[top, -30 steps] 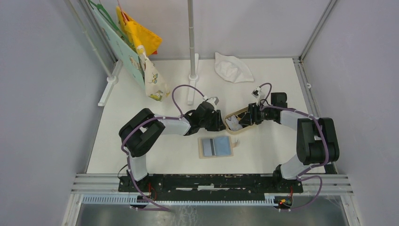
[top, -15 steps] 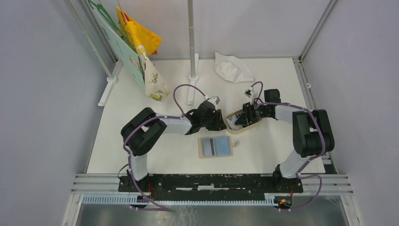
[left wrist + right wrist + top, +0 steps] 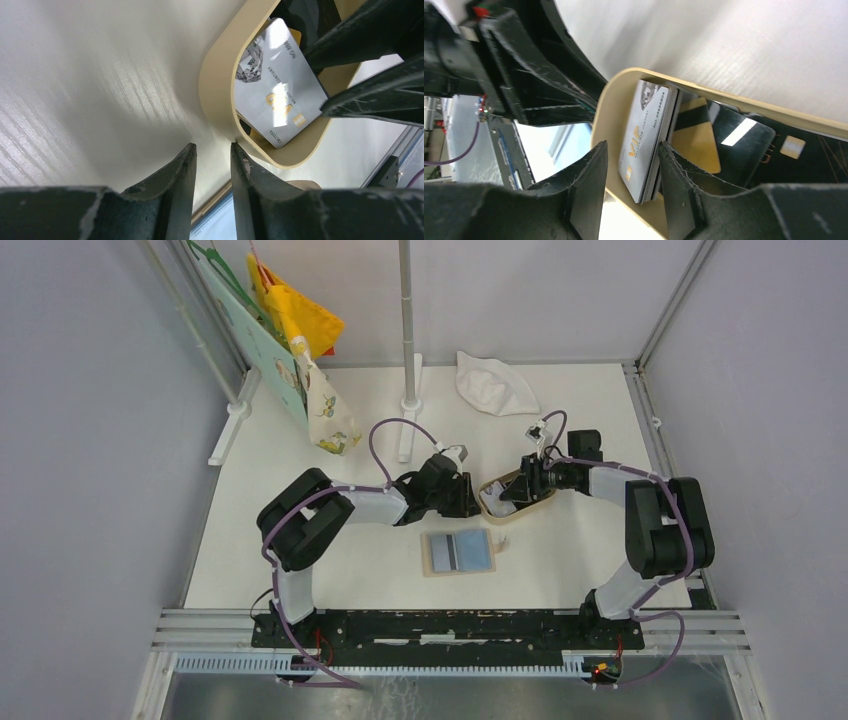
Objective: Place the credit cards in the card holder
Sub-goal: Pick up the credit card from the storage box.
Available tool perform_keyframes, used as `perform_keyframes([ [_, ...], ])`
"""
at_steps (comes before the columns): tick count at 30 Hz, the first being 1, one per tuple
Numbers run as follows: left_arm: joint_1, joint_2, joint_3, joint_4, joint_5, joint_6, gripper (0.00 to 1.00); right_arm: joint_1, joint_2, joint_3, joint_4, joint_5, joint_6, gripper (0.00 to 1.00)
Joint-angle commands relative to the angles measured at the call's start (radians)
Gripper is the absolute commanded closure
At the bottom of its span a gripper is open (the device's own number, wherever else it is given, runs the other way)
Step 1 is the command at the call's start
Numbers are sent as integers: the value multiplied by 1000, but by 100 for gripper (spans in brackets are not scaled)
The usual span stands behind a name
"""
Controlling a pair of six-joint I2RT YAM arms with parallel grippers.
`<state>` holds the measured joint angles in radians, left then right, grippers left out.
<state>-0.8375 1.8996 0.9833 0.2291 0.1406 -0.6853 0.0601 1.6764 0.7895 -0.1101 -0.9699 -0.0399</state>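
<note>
The right gripper [image 3: 633, 150] reaches into the tan oval tray [image 3: 217, 90] from its 3 o'clock side, fingers half apart on either side of a grey-white VIP card [image 3: 644, 135] standing on edge; whether they actually pinch it I cannot tell. A black card [image 3: 744, 140] and an orange card [image 3: 696, 145] lie behind it in the tray. The left gripper [image 3: 212, 148] sits at the tray's 9 o'clock end, fingers slightly parted around nothing, and the card holder [image 3: 459, 552] lies open, blue lining up, at the tray's 6 o'clock.
</note>
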Motion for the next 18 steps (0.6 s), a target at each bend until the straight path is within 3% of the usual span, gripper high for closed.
perform_keyframes([
  [1,-6,7,46,52,4,33,61,16,-52,-26,54,-153,90,53],
  [13,-3,3,54,46,3,36,61,19,-2,-18,7,-55,54,53],
  [18,-3,2,55,45,6,36,62,26,27,-21,22,-103,73,53],
])
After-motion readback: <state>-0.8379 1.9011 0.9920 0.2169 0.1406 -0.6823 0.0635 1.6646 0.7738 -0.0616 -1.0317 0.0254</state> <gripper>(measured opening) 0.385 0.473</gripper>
